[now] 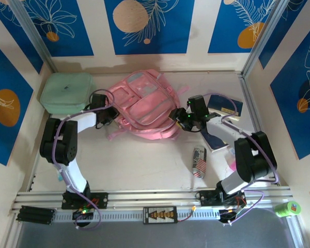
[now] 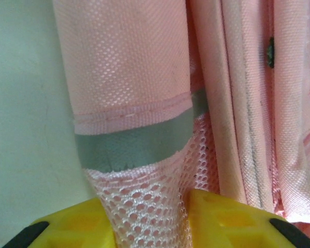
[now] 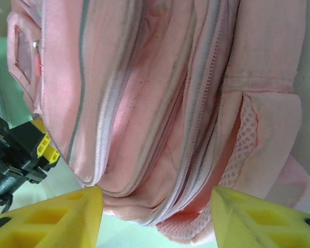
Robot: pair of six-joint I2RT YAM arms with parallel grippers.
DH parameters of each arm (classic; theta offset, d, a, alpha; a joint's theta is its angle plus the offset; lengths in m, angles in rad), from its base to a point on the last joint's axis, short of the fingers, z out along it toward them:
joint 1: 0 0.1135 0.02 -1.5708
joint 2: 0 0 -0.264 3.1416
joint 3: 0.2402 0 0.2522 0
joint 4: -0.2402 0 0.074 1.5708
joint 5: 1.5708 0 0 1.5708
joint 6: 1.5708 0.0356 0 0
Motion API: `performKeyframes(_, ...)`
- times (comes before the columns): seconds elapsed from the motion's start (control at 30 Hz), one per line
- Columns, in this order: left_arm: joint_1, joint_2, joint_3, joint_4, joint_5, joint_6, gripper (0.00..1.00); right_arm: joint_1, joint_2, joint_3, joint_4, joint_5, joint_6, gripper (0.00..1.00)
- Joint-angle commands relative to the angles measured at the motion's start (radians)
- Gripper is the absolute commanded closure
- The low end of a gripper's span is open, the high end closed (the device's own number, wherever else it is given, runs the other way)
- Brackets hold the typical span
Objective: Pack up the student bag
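Observation:
The student bag (image 1: 144, 103), a big soft pink backpack, lies flat in the middle of the table with its zipped pockets facing up. My left gripper (image 1: 112, 118) is at its left side. In the left wrist view the yellow fingers (image 2: 72, 227) are around the bag's pink mesh side pocket (image 2: 139, 201), below a grey band (image 2: 134, 144), so the left gripper (image 2: 147, 222) is closing on the mesh. My right gripper (image 1: 176, 116) is at the bag's right side. There the right gripper (image 3: 157, 217) stands open, its yellow fingers (image 3: 57, 217) wide apart, with the bag's zipped edge (image 3: 144, 103) just beyond them.
A mint green case (image 1: 67, 92) sits at the back left, close to the left arm. Two dark blue booklets (image 1: 225, 106) (image 1: 214, 139) lie by the right arm. A flag-printed can (image 1: 199, 161) lies at the front right. Walls close in the table's sides.

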Motion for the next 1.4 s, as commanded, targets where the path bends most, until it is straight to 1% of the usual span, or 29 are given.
performKeyframes(0.0, 0.007, 0.013, 0.001, 0.028, 0.015, -0.006, 0.78, -0.003, 0.044, 0.000, 0.011, -0.061, 0.007, 0.46)
performKeyframes(0.1, 0.005, -0.003, -0.001, 0.026, 0.026, -0.005, 0.88, -0.007, 0.088, 0.021, -0.008, -0.060, 0.009, 0.49)
performKeyframes(0.2, 0.006, -0.027, -0.005, 0.024, 0.042, 0.001, 0.96, -0.013, 0.130, 0.045, -0.003, -0.065, 0.001, 0.51)
performKeyframes(0.27, 0.006, -0.042, 0.006, -0.009, 0.035, 0.032, 0.99, -0.020, 0.160, 0.066, 0.007, -0.068, -0.008, 0.53)
performKeyframes(0.33, 0.007, -0.053, 0.021, -0.048, 0.036, 0.057, 1.00, -0.031, 0.192, 0.086, 0.024, -0.080, -0.014, 0.55)
performKeyframes(0.5, 0.001, -0.090, 0.015, -0.059, 0.115, 0.058, 1.00, -0.074, 0.274, 0.169, 0.044, -0.079, -0.067, 0.56)
performKeyframes(0.57, -0.010, -0.105, 0.006, -0.066, 0.127, 0.060, 1.00, -0.097, 0.311, 0.212, 0.049, -0.078, -0.091, 0.56)
performKeyframes(0.7, -0.048, -0.107, -0.002, -0.104, 0.161, 0.062, 1.00, -0.168, 0.391, 0.318, 0.037, -0.162, -0.102, 0.59)
performKeyframes(0.77, -0.076, -0.107, -0.013, -0.092, 0.169, 0.042, 1.00, -0.188, 0.404, 0.349, 0.011, -0.168, -0.113, 0.59)
performKeyframes(0.83, -0.105, -0.107, -0.022, -0.061, 0.171, 0.010, 1.00, -0.196, 0.392, 0.368, -0.037, -0.146, -0.140, 0.60)
performKeyframes(0.93, -0.144, -0.110, -0.042, 0.000, 0.147, -0.059, 1.00, -0.196, 0.326, 0.367, -0.122, -0.064, -0.197, 0.58)
performKeyframes(1.07, -0.167, -0.118, -0.063, 0.097, 0.127, -0.153, 1.00, -0.190, 0.204, 0.358, -0.272, 0.073, -0.263, 0.54)
performKeyframes(1.13, -0.170, -0.121, -0.065, 0.123, 0.130, -0.177, 1.00, -0.181, 0.150, 0.356, -0.342, 0.110, -0.286, 0.53)
performKeyframes(1.27, -0.176, -0.118, -0.050, 0.120, 0.128, -0.169, 1.00, -0.123, 0.076, 0.334, -0.413, 0.152, -0.342, 0.51)
performKeyframes(1.37, -0.169, -0.122, -0.034, 0.029, 0.061, -0.112, 1.00, -0.114, 0.065, 0.312, -0.424, 0.155, -0.331, 0.51)
